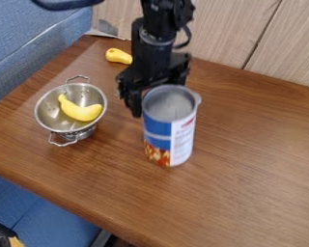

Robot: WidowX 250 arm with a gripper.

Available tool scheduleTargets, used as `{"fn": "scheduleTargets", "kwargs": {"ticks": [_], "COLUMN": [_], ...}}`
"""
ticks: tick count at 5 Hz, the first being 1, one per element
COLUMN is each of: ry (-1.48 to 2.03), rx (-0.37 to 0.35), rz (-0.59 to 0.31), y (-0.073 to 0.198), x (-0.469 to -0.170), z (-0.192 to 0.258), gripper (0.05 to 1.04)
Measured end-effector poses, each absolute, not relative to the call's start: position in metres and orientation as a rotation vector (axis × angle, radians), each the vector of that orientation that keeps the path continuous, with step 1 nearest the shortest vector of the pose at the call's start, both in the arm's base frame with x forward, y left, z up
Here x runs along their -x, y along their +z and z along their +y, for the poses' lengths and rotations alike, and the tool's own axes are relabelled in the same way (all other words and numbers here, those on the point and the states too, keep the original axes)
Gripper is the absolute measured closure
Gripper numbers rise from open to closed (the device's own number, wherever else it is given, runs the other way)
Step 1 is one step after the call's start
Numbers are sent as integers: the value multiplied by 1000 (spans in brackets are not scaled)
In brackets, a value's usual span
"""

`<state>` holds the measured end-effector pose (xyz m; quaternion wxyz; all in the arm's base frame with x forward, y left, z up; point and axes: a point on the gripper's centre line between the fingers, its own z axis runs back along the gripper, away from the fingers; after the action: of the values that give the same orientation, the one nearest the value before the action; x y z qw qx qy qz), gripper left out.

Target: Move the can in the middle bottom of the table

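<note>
Nearest the camera is the near part of the wooden table, and this seems to be the place where the can must go, nearer the camera than the colander and more to its right in the view. The can stands upright, with its top open, to the right of the colander and well apart from it. The black gripper is also to the right of the colander, close against the far left side of the can. I cannot tell if it is apart, together or clamped on the can. In the colander lies a yellow banana; beyond it is another yellow thing.

I judge that the step in hand is to secure the can and bring it forward. For doing this well, the grip should be firm and even before any lift, because one-sided pressure may tip so tall a thing. A low, slow path, away from the colander, is best, and the base should meet the table flat before the release.
</note>
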<state>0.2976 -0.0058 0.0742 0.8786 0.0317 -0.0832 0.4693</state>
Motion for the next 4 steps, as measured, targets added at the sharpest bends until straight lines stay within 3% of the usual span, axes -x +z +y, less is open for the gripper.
{"fn": "scheduleTargets", "kwargs": {"ticks": [2,4], "ry": [885,854], "rx": [-63,-55], "rz": [-152,-138], "y": [71,72], "x": [-262,-252], "z": [-22,-31], "gripper": [83,83]}}
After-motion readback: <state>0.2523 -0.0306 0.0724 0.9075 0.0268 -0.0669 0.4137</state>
